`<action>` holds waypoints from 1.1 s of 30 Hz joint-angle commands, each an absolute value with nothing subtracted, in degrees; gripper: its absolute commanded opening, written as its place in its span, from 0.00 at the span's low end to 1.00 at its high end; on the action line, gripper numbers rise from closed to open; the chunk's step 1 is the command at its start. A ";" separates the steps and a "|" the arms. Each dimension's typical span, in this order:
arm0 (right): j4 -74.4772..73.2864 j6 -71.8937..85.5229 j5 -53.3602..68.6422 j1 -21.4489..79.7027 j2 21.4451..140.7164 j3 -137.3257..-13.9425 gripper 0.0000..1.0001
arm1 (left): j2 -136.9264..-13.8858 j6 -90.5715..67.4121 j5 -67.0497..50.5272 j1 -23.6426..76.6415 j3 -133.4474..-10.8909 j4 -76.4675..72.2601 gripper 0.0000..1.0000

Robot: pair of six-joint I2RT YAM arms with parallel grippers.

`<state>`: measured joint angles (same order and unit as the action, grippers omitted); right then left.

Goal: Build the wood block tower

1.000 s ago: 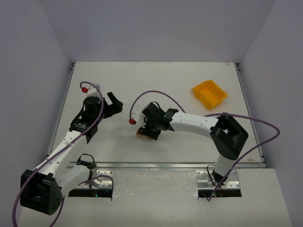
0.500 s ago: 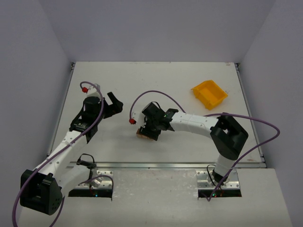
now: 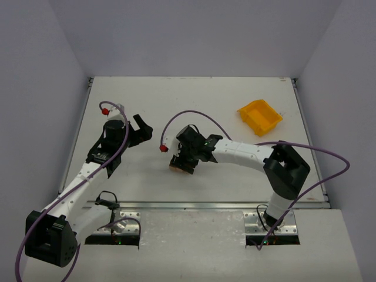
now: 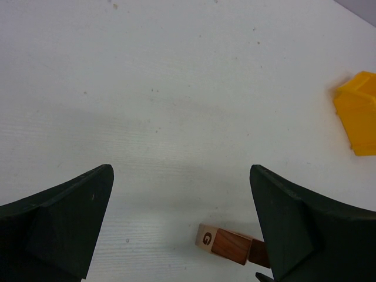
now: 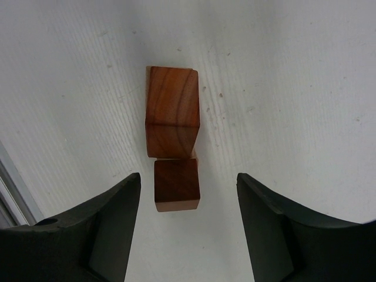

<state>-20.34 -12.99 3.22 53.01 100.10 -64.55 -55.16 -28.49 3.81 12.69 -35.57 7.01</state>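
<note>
The wood block tower (image 5: pixel 172 117) is a small cluster lying on the white table. In the right wrist view a reddish-brown block touches a smaller dark brown block (image 5: pixel 176 185) in front of it. From the left wrist the cluster (image 4: pixel 230 247) shows a pale end face marked G, with its far end hidden behind my finger. My right gripper (image 5: pixel 188 179) stands open over the dark block, with both fingers clear of it. From above, this gripper (image 3: pixel 182 161) covers most of the cluster (image 3: pixel 174 168). My left gripper (image 4: pixel 179 188) is open and empty, left of the cluster (image 3: pixel 144 128).
A yellow plastic bin (image 3: pixel 252 122) sits at the back right of the table, also seen by the left wrist (image 4: pixel 359 111). Purple cables loop over both arms. A metal rail runs along the table's near edge (image 3: pixel 194 204).
My right gripper has shifted slightly to the left over the blocks. The left arm has not moved.
</note>
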 commanded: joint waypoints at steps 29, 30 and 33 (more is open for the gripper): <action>-10.55 33.84 -27.95 29.34 56.50 -30.02 0.99 | -54.10 -30.21 10.93 12.74 -36.40 7.74 1.00; -10.80 34.67 -29.32 29.33 54.71 -28.97 0.99 | -54.25 -30.43 11.99 12.74 -36.64 8.36 1.00; -11.33 34.45 -28.95 29.36 50.19 -26.71 0.99 | -54.09 -30.59 12.99 12.74 -36.83 9.02 1.00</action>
